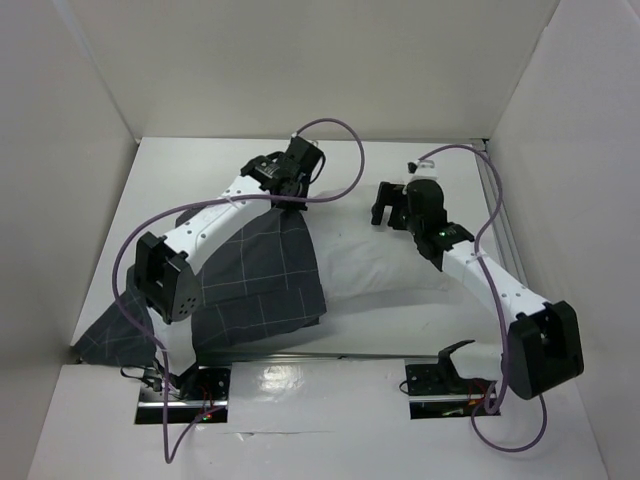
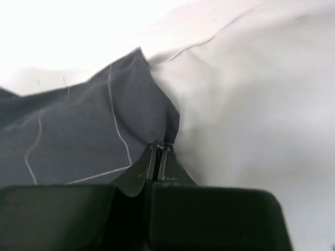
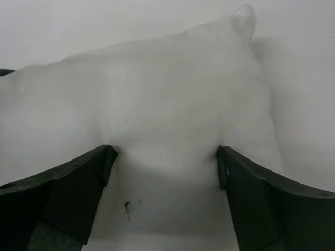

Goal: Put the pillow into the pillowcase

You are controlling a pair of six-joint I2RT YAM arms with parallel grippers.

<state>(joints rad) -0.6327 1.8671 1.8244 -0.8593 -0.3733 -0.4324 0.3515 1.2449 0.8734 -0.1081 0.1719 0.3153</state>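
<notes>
The dark grey checked pillowcase (image 1: 260, 275) lies across the left half of the table, under my left arm. The white pillow (image 1: 370, 265) lies to its right, its left part running under the cloth. My left gripper (image 1: 286, 192) is at the pillowcase's far right corner. In the left wrist view the left gripper (image 2: 159, 147) is shut on the edge of the pillowcase (image 2: 78, 130), where it meets the pillow (image 2: 251, 104). My right gripper (image 1: 390, 213) is over the pillow's far edge. The right gripper (image 3: 166, 157) is open, its fingertips (image 3: 102, 159) pressed into the pillow (image 3: 172, 89).
White walls enclose the table on the left, back and right. A loose pillowcase corner (image 1: 100, 345) reaches the near left table edge. Purple cables (image 1: 340, 160) loop over both arms. The arm bases (image 1: 185, 385) stand at the near edge.
</notes>
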